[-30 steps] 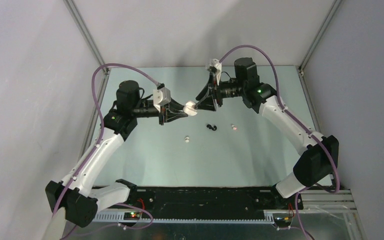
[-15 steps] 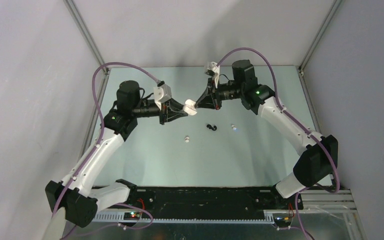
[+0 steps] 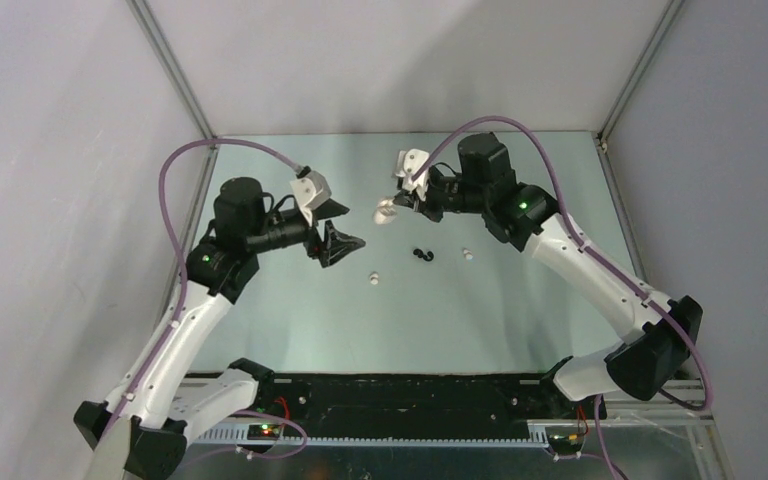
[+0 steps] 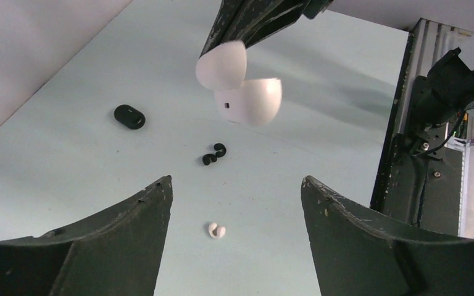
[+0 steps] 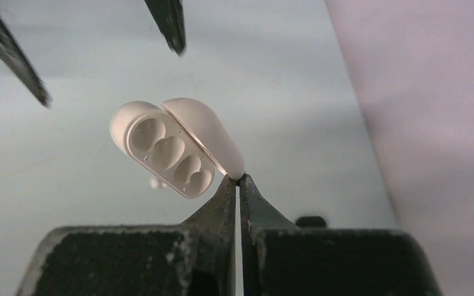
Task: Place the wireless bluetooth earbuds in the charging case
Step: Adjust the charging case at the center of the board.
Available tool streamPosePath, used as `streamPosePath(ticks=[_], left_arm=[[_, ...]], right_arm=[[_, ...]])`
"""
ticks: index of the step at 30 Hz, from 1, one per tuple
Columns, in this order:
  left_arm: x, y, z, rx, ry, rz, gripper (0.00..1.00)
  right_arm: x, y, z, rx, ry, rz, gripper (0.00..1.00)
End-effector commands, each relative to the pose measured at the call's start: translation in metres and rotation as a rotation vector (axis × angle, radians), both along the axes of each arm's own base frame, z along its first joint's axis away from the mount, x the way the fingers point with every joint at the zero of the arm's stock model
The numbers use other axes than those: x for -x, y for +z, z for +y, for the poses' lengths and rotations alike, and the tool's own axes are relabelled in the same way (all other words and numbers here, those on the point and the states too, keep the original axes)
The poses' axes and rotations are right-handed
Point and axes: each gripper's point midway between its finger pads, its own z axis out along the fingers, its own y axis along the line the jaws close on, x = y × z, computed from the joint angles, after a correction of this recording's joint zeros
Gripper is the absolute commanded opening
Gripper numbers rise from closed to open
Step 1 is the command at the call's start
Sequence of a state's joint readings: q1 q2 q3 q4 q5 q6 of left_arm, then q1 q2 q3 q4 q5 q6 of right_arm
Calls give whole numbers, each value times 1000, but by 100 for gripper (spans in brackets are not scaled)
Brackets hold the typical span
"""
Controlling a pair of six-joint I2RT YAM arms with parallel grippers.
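Right fingers (image 5: 234, 191) pinch charging case (image 5: 173, 148) | white, oval, hinged open, aloft

Table (image 3: 290, 320), loose earbuds (image 3: 421, 255), black case (image 4: 129, 116)

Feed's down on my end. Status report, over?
Left gripper open, empty. Right gripper shut on lid of white charging case; open, in the air, sockets empty. Black earbuds and two white earbuds on the table. Nothing blocking.
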State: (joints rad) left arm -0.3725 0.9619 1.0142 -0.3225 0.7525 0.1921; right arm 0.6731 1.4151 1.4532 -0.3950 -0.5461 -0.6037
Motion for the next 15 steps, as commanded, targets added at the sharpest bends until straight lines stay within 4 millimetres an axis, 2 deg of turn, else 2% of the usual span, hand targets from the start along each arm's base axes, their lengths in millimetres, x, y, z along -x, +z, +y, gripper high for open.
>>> streamPosePath(ticks=[1,4,8,12,15], left_arm=[[6,19,11,-25,37,32,81],[9,35,11,-9,41,86,81],[1,47,1,56,55,227,76],[-21,40,-11,96,104,408,68],[-28,35,-23,113,75,506,65]], right_arm=[[-23,-6,-17,158,-70,-221,0],[-30,-11,-22,233,-87,-291,0],[-34,-23,-25,329,-118,-326,0],[-31,-26,-22,363,-116,-351,0],[-28,-24,-16,371,-102,-382,0]])
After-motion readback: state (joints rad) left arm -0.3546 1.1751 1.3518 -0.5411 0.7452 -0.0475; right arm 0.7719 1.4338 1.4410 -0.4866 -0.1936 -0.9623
